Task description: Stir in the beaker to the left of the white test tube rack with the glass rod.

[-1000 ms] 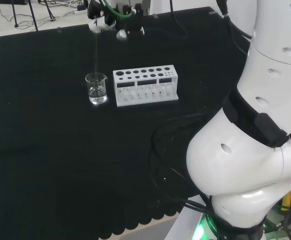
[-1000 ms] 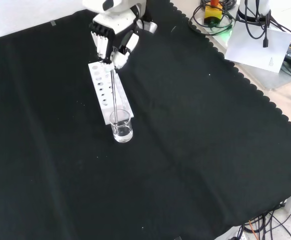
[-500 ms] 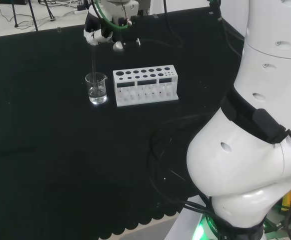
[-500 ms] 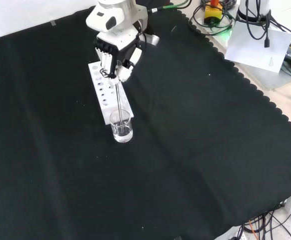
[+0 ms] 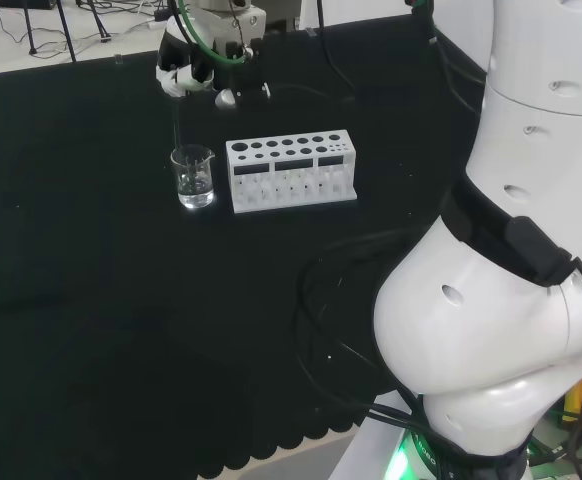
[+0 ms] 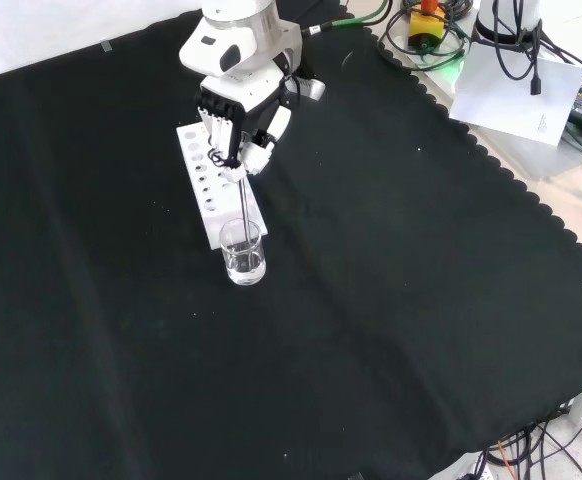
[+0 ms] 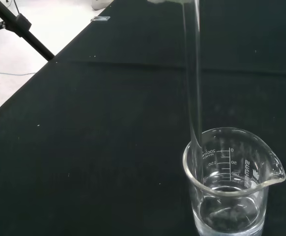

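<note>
Hand: the hand is hanging above the white rack in the front view, its fingers curling down and pinching the top of the glass rod. In the head view the hand is sitting above the beaker.

Rod: the glass rod is running down from the fingers into the beaker, leaning a little. In the wrist view the rod is passing just inside the beaker's rim at the side away from the spout, and its lower end is reaching down into the liquid. In the head view the rod is showing as a faint upright line above the beaker's left edge.

Beaker: the beaker is standing upright on the cloth, touching or just beside the near end of the rack in the front view. In the head view the beaker is standing just left of the rack. The wrist view is showing the beaker holding clear liquid in its lower part, with printed marks on its wall and a spout on one side.

Rack: the white rack is lying lengthwise across the head view, its top pierced by two rows of round holes. In the front view the rack is stretching away from the beaker toward the hand.

Cloth: the black cloth is covering the bench under everything.
</note>
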Robot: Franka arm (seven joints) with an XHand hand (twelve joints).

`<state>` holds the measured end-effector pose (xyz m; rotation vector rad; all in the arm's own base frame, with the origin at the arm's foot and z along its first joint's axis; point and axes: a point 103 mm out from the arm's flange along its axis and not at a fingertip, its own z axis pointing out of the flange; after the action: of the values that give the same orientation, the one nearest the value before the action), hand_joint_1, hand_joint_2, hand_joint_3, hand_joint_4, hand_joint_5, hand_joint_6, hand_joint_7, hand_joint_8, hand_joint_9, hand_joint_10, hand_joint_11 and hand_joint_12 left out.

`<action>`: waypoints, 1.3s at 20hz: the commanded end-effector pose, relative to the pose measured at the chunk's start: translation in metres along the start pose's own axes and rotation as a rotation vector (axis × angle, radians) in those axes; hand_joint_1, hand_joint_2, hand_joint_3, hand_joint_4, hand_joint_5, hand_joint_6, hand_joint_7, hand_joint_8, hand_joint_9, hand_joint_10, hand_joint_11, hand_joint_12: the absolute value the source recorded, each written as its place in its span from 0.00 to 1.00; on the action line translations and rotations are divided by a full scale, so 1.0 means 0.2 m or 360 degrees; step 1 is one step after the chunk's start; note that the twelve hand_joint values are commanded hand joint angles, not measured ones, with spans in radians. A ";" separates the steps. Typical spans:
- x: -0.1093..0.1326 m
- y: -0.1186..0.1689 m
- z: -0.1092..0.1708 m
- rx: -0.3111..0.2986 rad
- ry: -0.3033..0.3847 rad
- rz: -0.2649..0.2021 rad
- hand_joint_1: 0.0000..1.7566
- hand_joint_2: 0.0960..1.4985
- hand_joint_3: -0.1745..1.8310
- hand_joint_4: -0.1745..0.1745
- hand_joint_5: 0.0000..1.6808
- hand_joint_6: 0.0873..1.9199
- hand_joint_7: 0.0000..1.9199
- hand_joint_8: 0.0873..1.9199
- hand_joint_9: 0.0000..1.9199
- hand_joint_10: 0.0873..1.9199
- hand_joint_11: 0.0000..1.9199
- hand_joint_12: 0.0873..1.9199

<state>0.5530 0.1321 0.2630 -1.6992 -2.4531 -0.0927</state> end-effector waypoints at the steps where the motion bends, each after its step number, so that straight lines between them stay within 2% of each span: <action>1: -0.05 0.04 0.00 -0.0014 -0.0014 0.0001 0.75 0.72 0.00 0.00 0.70 0.19 0.65 0.44 0.83 0.43 0.85 0.31; 8: -0.18 0.03 -0.03 -0.0022 -0.0021 0.0054 0.75 0.72 0.00 0.00 0.70 0.19 0.65 0.43 0.83 0.43 0.85 0.31; 11: -0.25 -0.02 -0.05 -0.0031 -0.0016 0.0097 0.75 0.72 0.00 0.00 0.70 0.19 0.65 0.43 0.83 0.43 0.85 0.31; 14: -0.27 -0.06 -0.06 -0.0028 -0.0014 0.0113 0.75 0.72 0.00 0.00 0.70 0.19 0.65 0.43 0.83 0.43 0.85 0.31; 20: -0.12 -0.15 -0.01 0.0014 -0.0020 0.0076 0.75 0.72 0.00 0.00 0.71 0.19 0.65 0.43 0.83 0.42 0.85 0.31; 26: 0.00 -0.14 0.03 0.0031 -0.0029 0.0024 0.75 0.72 0.00 0.00 0.71 0.19 0.65 0.43 0.83 0.42 0.85 0.31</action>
<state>0.5314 0.1047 0.2593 -1.7451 -2.4214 -0.0552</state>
